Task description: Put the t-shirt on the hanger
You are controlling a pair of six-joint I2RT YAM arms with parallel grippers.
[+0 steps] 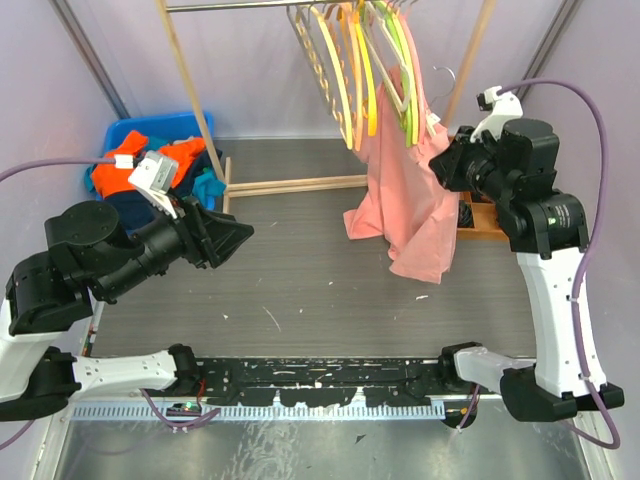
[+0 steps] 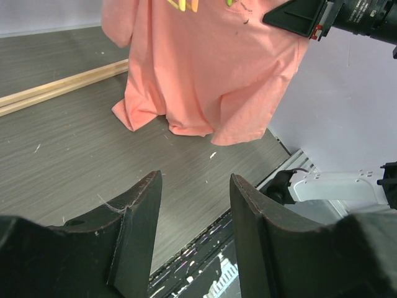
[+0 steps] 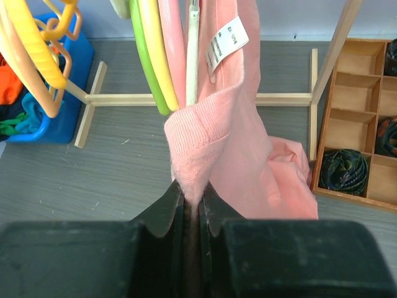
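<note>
The salmon-pink t-shirt [image 1: 405, 200] hangs among the hangers on the rack, its hem trailing onto the table. My right gripper [image 1: 442, 165] is shut on the t-shirt's ribbed collar [image 3: 198, 139], held up beside the rack; the jaws [image 3: 192, 195] pinch the fabric tight. The pale cream hanger [image 3: 192, 56] runs down into the collar opening, next to a care label. From above the hanger [image 1: 388, 72] shows between orange and green ones. My left gripper [image 1: 240, 235] hovers open over the table's left side, nothing between its fingers [image 2: 195, 186], pointing toward the t-shirt [image 2: 205, 68].
A wooden rack [image 1: 290, 185] holds yellow [image 3: 155, 43], green [image 3: 146, 62] and orange hangers. A blue bin [image 1: 150, 135] of orange and teal clothes stands at the back left. A wooden compartment tray [image 3: 356, 124] with rolled items sits at the right.
</note>
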